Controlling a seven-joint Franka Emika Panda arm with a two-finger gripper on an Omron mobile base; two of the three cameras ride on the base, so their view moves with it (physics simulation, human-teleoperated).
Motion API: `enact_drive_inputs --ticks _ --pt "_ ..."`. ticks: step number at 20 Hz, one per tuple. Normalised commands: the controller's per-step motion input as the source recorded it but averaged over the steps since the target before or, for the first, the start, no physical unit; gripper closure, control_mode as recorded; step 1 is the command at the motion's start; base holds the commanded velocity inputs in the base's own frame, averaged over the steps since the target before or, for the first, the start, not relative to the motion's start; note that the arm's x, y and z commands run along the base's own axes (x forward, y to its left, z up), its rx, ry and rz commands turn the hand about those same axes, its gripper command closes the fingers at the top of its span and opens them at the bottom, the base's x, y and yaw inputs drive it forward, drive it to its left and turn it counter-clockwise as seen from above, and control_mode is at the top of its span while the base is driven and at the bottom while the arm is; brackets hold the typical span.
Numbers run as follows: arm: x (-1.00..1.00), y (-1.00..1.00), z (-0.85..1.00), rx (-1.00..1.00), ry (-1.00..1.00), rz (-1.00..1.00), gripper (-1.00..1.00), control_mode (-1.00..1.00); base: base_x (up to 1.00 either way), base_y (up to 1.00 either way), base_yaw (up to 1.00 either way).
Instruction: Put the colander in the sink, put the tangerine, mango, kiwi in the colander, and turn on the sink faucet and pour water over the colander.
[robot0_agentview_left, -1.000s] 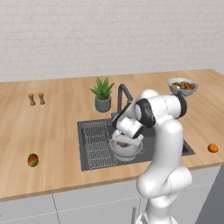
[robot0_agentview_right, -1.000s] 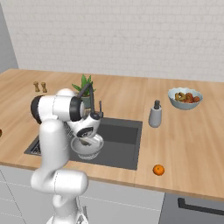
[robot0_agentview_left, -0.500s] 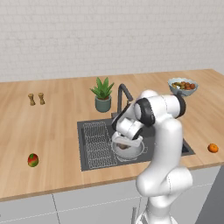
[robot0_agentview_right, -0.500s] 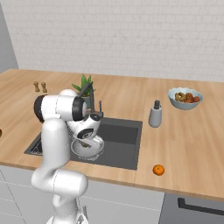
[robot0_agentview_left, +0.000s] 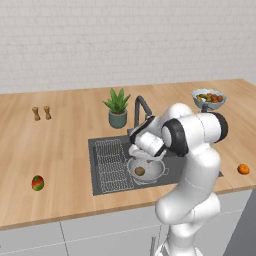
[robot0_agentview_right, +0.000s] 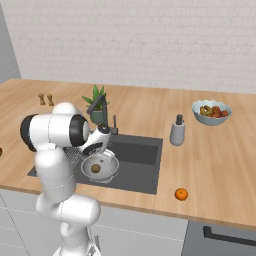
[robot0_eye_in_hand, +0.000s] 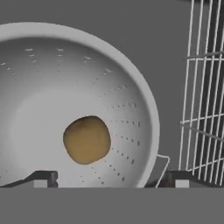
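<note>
Tool (robot0_eye_in_hand: 107, 178) open, jaws spread wide and empty, hovering over the small perforated silvery metal colander (robot0_eye_in_hand: 131, 105). Dull brown oval kiwi (robot0_eye_in_hand: 86, 139) lies loose on its bottom; colander sits in the dark grey rectangular sink (robot0_agentview_left: 102, 145) beside the wire rack (robot0_agentview_left: 112, 162). Left: red-green mango (robot0_agentview_left: 37, 183) and round orange tangerine (robot0_agentview_left: 243, 169), both on the wooden tabletop (robot0_agentview_left: 55, 150), well apart. Dark angular faucet (robot0_agentview_left: 141, 107) shows no water.
</note>
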Motion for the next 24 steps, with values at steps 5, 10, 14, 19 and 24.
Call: enact_drive_inputs --ticks 5,10,14,19,24 --pt "-0.15 -0.61 0.70 0.00 -0.16 0.00 -1.00 -1.00 0.00 0.00 0.00" --pt "-0.27 -0.82 0.80 0.00 -0.13 -0.06 -1.00 -1.00 0.00 0.00 0.00" --pt "-0.05 -0.55 0.97 0.04 -0.01 -0.35 -1.00 -1.00 0.00 0.00 0.00" --pt "-0.03 -0.25 0.65 0.12 0.09 -0.85 -1.00 -1.00 0.00 0.00 0.00" --pt "-0.16 -0.03 0.48 0.18 0.14 -0.90 -1.00 -1.00 0.00 0.00 0.00"
